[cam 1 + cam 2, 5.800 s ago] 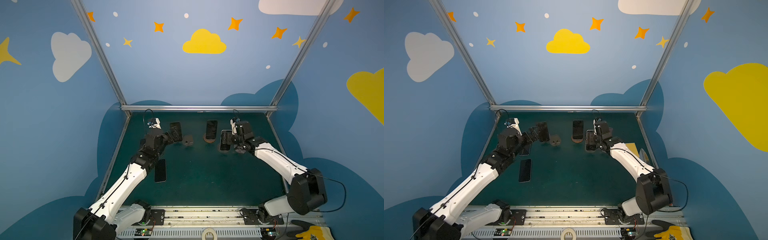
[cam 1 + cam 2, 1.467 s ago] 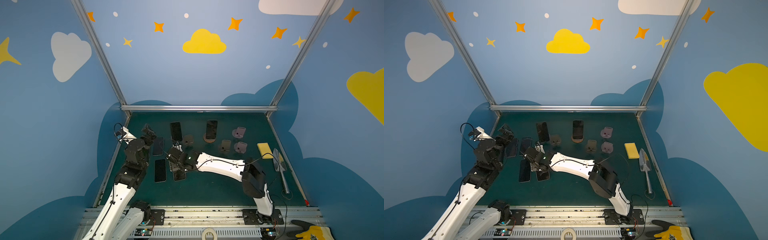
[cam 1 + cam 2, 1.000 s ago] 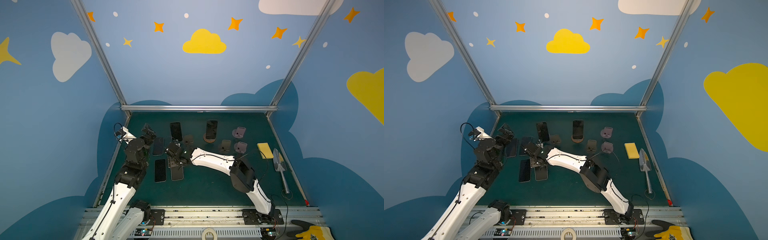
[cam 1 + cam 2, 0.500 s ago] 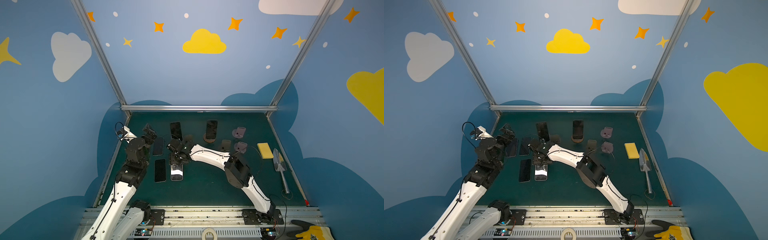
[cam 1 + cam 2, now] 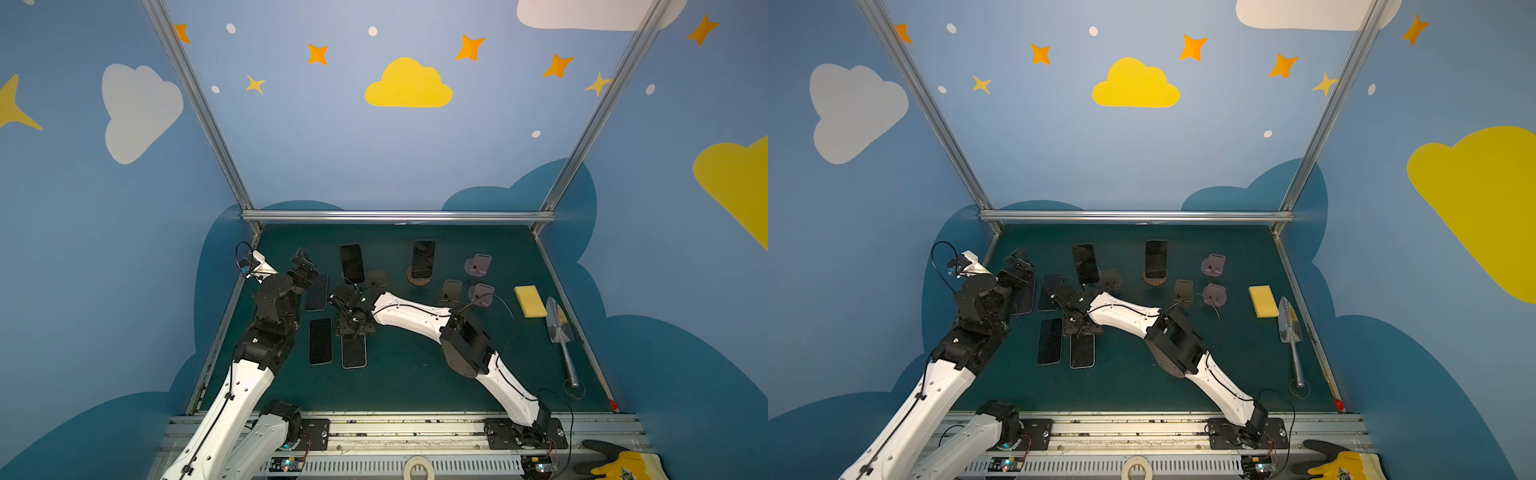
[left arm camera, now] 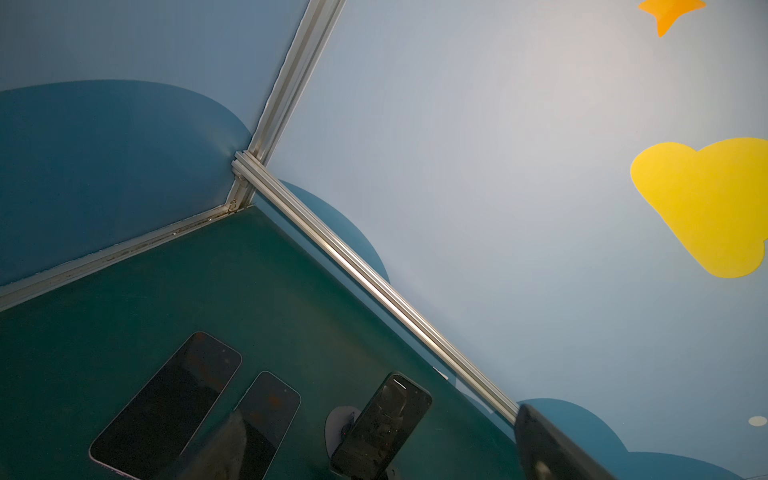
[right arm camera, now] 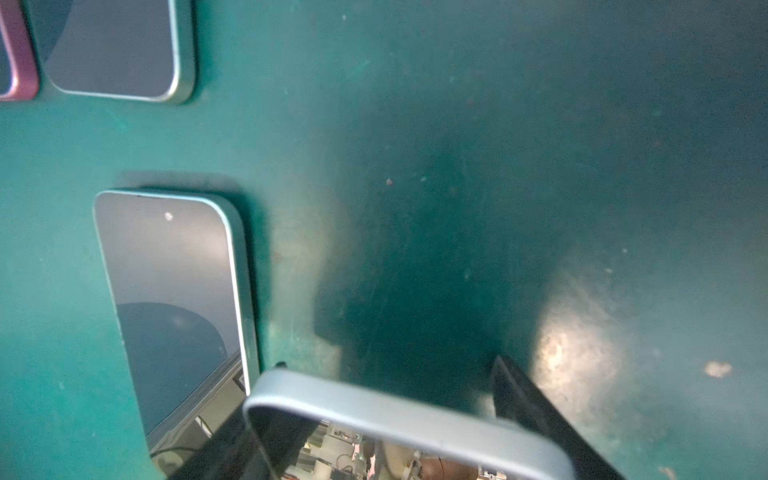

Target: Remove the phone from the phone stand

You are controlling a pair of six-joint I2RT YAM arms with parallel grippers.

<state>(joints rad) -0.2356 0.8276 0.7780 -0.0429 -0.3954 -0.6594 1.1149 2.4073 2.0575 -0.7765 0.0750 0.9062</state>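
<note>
Step in hand: set-down of the removed phone (image 5: 353, 353). The phone is still held, its far end raised above the bench (image 5: 415, 374), clear of every stand, at about 8 o'clock from the bench centre in both top views. A flat phone (image 5: 320, 341) lies just beside it at its 9 o'clock. The right jaws stand over its far end, partly closed across its width. In the right wrist view its pale blue end spans between both fingers (image 7: 532, 407), so the grip is judged to be on. The left jaws are spread wide, raised and empty, near the bench's 10 o'clock side. Next move: lower the phone flat, part the right jaws, lift straight up without dragging the phone, then retract. An upright phone (image 5: 352, 263) at its 12 o'clock and a second upright phone (image 5: 423, 258) at its 1 o'clock occupy stands
</note>
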